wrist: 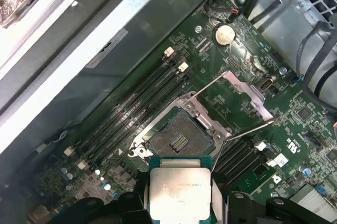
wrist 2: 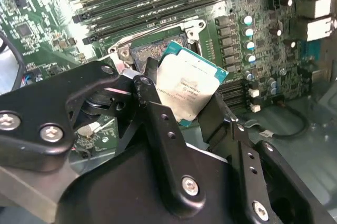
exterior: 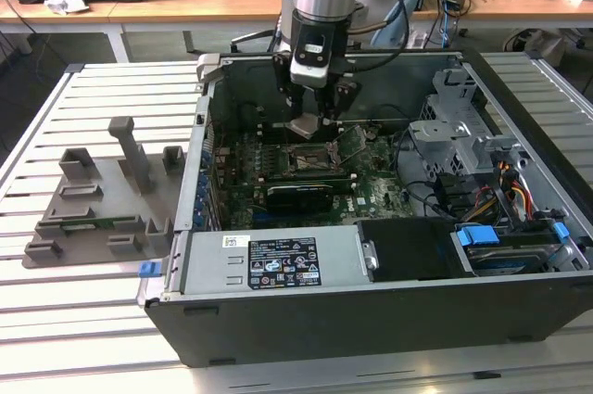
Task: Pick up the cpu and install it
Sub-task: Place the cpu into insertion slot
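In the exterior view the claw (exterior: 313, 119) hangs inside the open computer case (exterior: 389, 320), low over the motherboard (exterior: 371, 195). It has the cpu (exterior: 303, 127) pinched at its tip, just above the socket (exterior: 310, 157). The grey holder blocks (exterior: 102, 204) sit on the slatted surface (exterior: 83, 338) to the exterior view's left of the case, well apart from the chip — so the pick-up reads as done

In the second wrist view the two black fingers (wrist 2: 158, 113) grip opposite edges of the chip. Its silver top with faint print is turned to the camera, and it hangs clear of the board beneath

In the first wrist view the cpu is held just beside the socket, whose bed of contacts lies bare. The load plate (wrist: 239, 89) is swung open — nothing is seated yet. As I judge it, the carry is nearly complete, while setting the chip into the frame, releasing it and shutting the plate are not yet done
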Available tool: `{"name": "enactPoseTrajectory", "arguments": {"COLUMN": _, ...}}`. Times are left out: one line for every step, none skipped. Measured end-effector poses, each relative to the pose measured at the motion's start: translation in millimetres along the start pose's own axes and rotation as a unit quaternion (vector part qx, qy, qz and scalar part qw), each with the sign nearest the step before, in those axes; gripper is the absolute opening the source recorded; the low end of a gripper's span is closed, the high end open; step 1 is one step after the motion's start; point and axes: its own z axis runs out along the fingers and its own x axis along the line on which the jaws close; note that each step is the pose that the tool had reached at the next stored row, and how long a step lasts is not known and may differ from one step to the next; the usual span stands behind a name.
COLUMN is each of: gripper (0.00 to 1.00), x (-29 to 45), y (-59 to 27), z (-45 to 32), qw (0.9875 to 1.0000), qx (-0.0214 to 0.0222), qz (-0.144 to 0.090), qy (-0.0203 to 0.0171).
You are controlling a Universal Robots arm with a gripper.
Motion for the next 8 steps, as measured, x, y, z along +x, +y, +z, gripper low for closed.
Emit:
{"name": "enactPoseTrajectory", "arguments": {"gripper": 0.55, "x": 0.0, "y": 0.0, "z": 0.0, "qw": 0.9999, "qx": -0.0002, "qz": 0.013, "qy": 0.0012}}
{"name": "enactPoseTrajectory", "arguments": {"gripper": 0.55, "x": 0.0, "y": 0.0, "z": 0.1, "qw": 0.9998, "qx": -0.0002, "qz": 0.019, "qy": 0.0017}}
{"name": "enactPoseTrajectory", "arguments": {"gripper": 0.55, "x": 0.0, "y": 0.0, "z": 0.1, "qw": 0.9996, "qx": -0.0003, "qz": 0.028, "qy": 0.0024}}
{"name": "enactPoseTrajectory", "arguments": {"gripper": 0.55, "x": 0.0, "y": 0.0, "z": 0.1, "qw": 0.9992, "qx": -0.0005, "qz": 0.039, "qy": 0.0035}}
{"name": "enactPoseTrajectory", "arguments": {"gripper": 0.55, "x": 0.0, "y": 0.0, "z": 0.1, "qw": 0.9988, "qx": -0.0006, "qz": 0.049, "qy": 0.0043}}
{"name": "enactPoseTrajectory", "arguments": {"gripper": 0.55, "x": 0.0, "y": 0.0, "z": 0.2, "qw": 0.9983, "qx": -0.0007, "qz": 0.058, "qy": 0.0051}}
{"name": "enactPoseTrajectory", "arguments": {"gripper": 0.55, "x": 0.0, "y": 0.0, "z": 0.2, "qw": 0.9979, "qx": -0.0008, "qz": 0.064, "qy": 0.0056}}
{"name": "enactPoseTrajectory", "arguments": {"gripper": 0.55, "x": 0.0, "y": 0.0, "z": 0.2, "qw": 0.9975, "qx": -0.0008, "qz": 0.071, "qy": 0.0063}}
